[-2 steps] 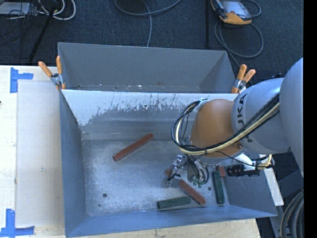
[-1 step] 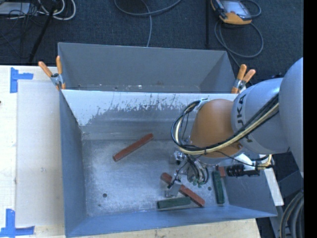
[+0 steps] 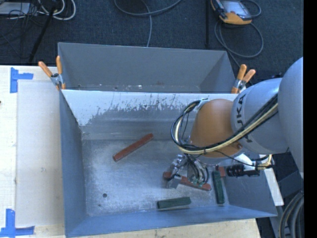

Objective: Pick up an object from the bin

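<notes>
My gripper [image 3: 179,171] is low over the bin floor in the right front part of the bin, below the orange wrist cover. A reddish-brown flat stick [image 3: 194,183] lies right under it, slanting toward the right. A dark green bar [image 3: 218,187] lies just to the right of the gripper, pointing front to back. A dark green block [image 3: 174,203] rests on the floor in front of the gripper, near the front wall.
A longer reddish-brown stick [image 3: 132,147] lies slanted on the floor at the middle of the bin, well left of the gripper. The arm and its cables cover the bin's right side.
</notes>
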